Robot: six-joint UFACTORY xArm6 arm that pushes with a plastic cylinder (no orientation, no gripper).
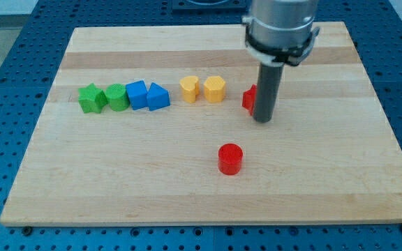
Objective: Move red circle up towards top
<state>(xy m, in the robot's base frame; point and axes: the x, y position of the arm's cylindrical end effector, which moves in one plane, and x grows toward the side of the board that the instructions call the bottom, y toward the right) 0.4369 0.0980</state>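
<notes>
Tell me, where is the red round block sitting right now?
The red circle sits alone on the board's lower middle, below the row of blocks; my tip is above it, slightly to the view's right, beside another red block.

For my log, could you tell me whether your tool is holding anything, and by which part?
Nothing is held. My tip stands above and right of the red circle, apart from it.

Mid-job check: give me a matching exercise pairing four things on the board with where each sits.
Things:
1. red circle
2. green star
3. my tip
4. yellow hexagon

Places:
A. leftmost in the row
B. alone, nearest the view's bottom
C. just right of the yellow heart
D. against the other red block, above and right of the circle

Pairs: 1-B, 2-A, 3-D, 4-C
</notes>
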